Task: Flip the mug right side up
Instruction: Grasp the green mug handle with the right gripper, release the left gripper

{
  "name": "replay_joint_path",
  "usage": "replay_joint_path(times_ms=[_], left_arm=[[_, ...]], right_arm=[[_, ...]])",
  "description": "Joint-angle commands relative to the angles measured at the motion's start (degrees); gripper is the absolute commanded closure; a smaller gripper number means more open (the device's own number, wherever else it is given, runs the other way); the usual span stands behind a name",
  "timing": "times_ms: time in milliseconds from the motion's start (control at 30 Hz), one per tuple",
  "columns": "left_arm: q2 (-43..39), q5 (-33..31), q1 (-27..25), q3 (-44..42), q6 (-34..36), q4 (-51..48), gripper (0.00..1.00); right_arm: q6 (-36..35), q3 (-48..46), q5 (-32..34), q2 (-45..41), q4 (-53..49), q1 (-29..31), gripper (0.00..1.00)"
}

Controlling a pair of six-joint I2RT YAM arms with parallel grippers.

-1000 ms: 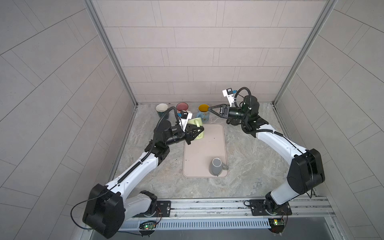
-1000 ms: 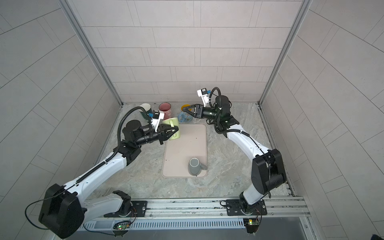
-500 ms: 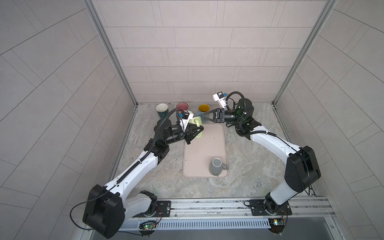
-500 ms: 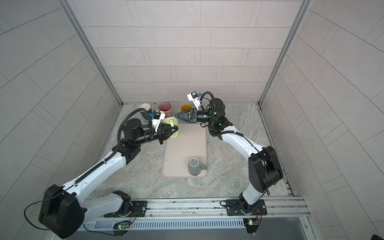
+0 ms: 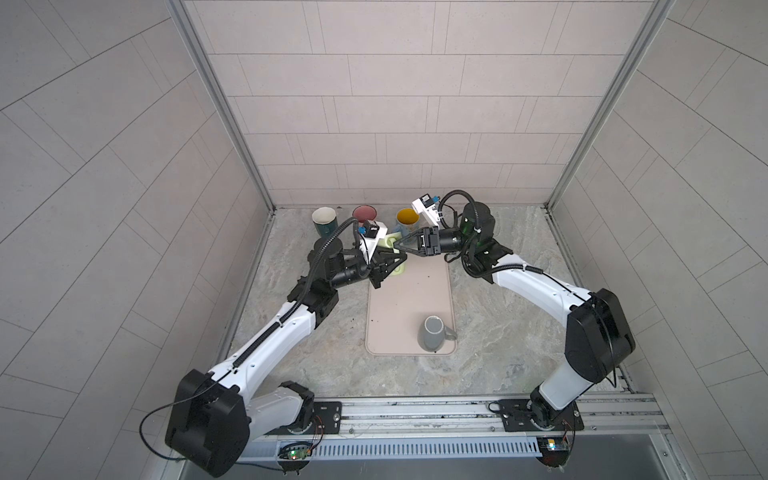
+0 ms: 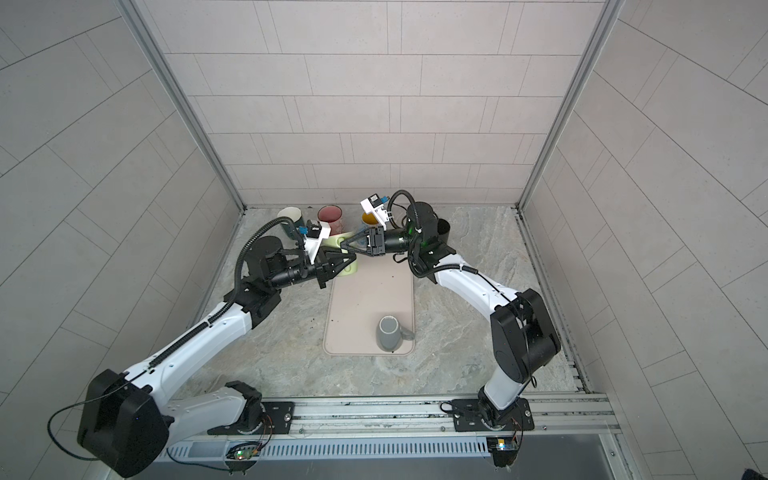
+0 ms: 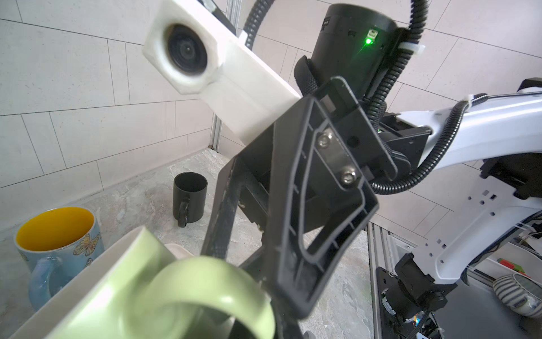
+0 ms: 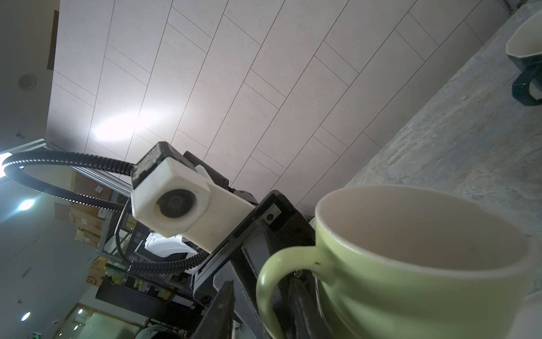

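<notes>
Mug [image 8: 410, 293] is judged rigid, slippery, chippable; rim wall [image 8: 366, 187] is preferred for gripping. It is pinched by left claw [image 5: 401, 261]; right claw [image 5: 397, 248] is spread.

We see pale tiled walls [image 5: 395, 104] behind the jaws, marbled grey floor [image 5: 498, 365] beneath them, bright glare [image 8: 123, 123] on tiles.

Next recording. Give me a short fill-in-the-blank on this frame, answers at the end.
1. The grey ceramic mug stands on the beige rectangular mat, at its near-___ corner.
2. The left hand grips the light green ceramic mug at that mat's far-___ corner.
3. The blue butterfly-patterned mug is ___ inside.
Missing words: right; left; yellow.
</notes>
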Motion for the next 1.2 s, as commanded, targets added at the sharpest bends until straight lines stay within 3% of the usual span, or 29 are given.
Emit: replay_joint_path(times_ms=[0, 567, 800, 1100, 1167], left_arm=[[-0.95, 0.54, -0.06, 3.53, 2.31, 5.61, 1.0], [0.2, 3.22, -0.01, 3.83, 0.68, 6.35, 1.0], [0.05, 3.53, -0.07, 3.55, 0.43, 6.29, 1.0], [-1.28, -0.45, -0.07, 3.75, 0.11, 4.5, 1.0], [-1.58, -1.16, -0.07, 3.82, -0.06, 4.12, 0.91]], right_arm=[[0.2, -0.44, -1.2, 0.57, 0.28, 0.9, 0.69], [0.52, 0.31, -2.16, 3.16, 0.11, 2.4, 0.78], [0.97, 0.44, -2.07, 3.57, 0.37, 2.47, 1.0], [1.13, -1.38, -0.05, 2.42, 3.17, 2.46, 1.0], [0.39, -1.74, 0.6, 1.92, 3.18, 2.48, 1.0]])
